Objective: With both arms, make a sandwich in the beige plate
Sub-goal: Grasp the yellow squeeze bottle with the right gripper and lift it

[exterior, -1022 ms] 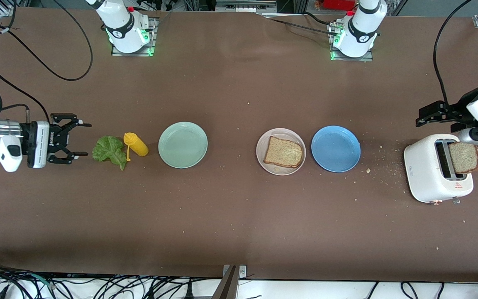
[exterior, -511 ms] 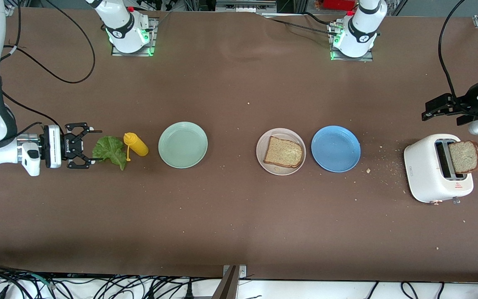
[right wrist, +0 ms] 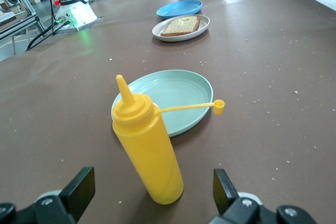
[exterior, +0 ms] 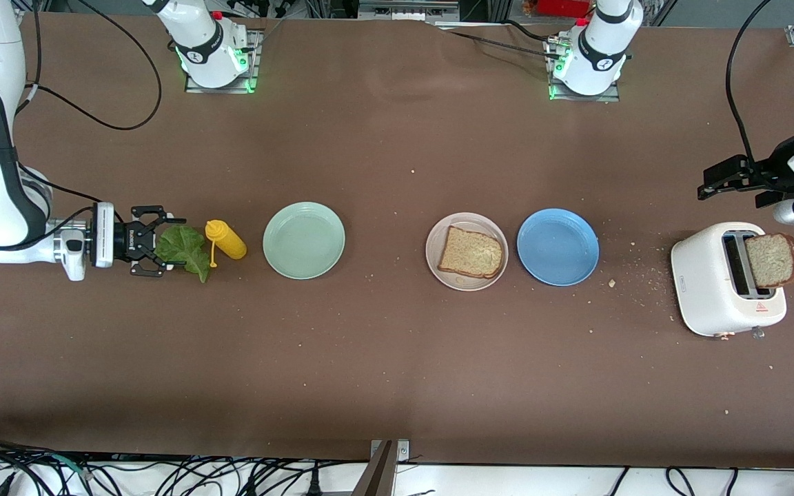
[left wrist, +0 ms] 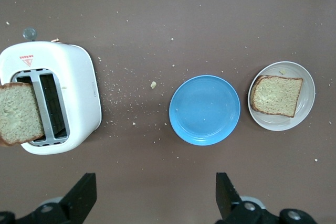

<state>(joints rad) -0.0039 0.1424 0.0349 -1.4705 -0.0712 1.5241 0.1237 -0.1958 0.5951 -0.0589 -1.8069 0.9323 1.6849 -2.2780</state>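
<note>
Above the brown desk (exterior: pixel 397 358) the right gripper (exterior: pixel 163 248) hung at the right arm's end, its jaws spread wide just short of the edge of the lettuce leaf (exterior: pixel 183 251), with nothing yet pinched between them. Just beside the leaf stood the yellow squeeze bottle (exterior: pixel 226 240), its cap dangling on a thin strap, and next along the row came the mint-green plate (exterior: pixel 304 240). The beige plate (exterior: pixel 441 265) sat near the middle of the desk with one bread slice (exterior: pixel 471 252) lying flat on it, and the blue plate (exterior: pixel 557 246) was just beside it toward the left arm's end. The white toaster (exterior: pixel 717 289) stood well apart at that end, a second bread slice (exterior: pixel 772 260) sticking up out of one slot, crumbs scattered between toaster and blue plate. The left gripper (exterior: pixel 724 180) hung above the desk beside the toaster, its jaws parted and holding nothing.
</note>
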